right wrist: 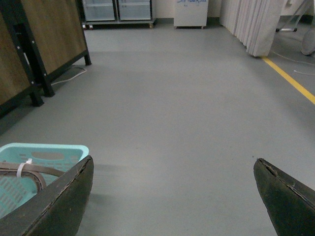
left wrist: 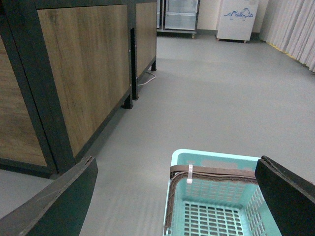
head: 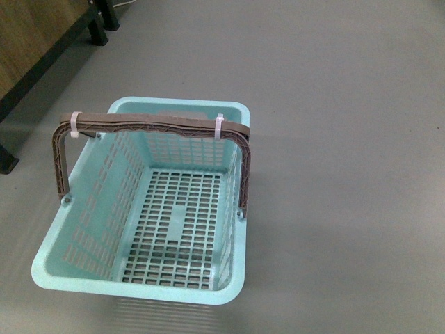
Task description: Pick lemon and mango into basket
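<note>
The light teal basket (head: 236,271) stands on the grey floor with its brown handle (head: 153,125) upright and nothing inside. It also shows in the left wrist view (left wrist: 182,160) and in the right wrist view (right wrist: 74,150). My left gripper (left wrist: 177,169) is open above the floor by the basket's edge, with nothing between its dark fingers (left wrist: 59,201). My right gripper (right wrist: 172,172) is open and empty over bare floor beside the basket. Neither arm shows in the front view. The lemon and the mango are out of view.
Wood-panelled cabinets on black frames (left wrist: 74,73) stand beside the basket; their legs show in the front view (head: 42,62). Glass-door fridges (right wrist: 118,10) and a white curtain (right wrist: 251,24) stand far off. A yellow floor line (right wrist: 290,78) runs past them.
</note>
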